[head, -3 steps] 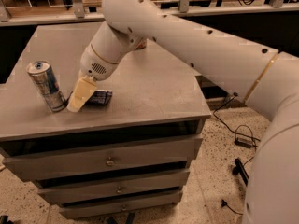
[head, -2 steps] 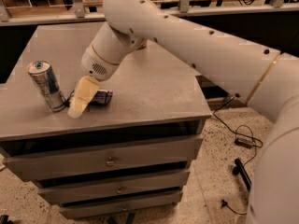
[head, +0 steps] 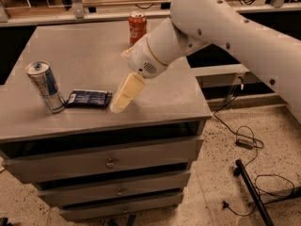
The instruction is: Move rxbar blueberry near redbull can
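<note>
— Where is the rxbar blueberry (head: 88,98)?
— I see it lying flat on the grey cabinet top (head: 164,93), its left end just beside the foot of the redbull can (head: 45,86), which stands near the front left.
— And the gripper (head: 123,95)?
— It hangs just right of the bar, tip low over the surface. It is wide open. A red cola can (head: 137,26) stands at the back

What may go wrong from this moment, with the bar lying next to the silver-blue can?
1. The gripper hangs low, just right of the rxbar blueberry; leaving sideways, it might drag the bar away.
2. A leftward push on the bar could topple the slim redbull can, which stands near the table's front edge.
</note>
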You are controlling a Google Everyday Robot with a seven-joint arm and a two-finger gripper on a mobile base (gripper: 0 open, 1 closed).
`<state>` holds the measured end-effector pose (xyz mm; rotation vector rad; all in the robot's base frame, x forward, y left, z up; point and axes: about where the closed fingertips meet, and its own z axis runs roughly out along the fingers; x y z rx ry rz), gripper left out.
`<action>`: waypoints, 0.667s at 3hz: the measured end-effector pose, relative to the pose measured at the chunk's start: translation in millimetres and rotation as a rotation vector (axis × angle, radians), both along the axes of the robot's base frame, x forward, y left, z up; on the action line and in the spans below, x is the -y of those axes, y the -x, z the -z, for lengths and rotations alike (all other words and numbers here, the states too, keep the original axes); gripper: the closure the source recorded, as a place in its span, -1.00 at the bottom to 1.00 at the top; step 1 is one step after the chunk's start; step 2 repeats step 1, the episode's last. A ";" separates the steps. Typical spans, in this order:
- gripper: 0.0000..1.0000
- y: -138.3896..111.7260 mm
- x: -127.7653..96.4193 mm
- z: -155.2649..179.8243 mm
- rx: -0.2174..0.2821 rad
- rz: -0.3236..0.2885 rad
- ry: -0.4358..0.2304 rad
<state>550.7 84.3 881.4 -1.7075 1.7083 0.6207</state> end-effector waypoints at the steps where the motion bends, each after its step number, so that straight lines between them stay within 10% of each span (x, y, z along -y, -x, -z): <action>1: -1.00 0.0 -0.1 0.0 0.000 0.000 0.000; 2: -1.00 0.0 -0.1 0.0 0.000 0.000 0.000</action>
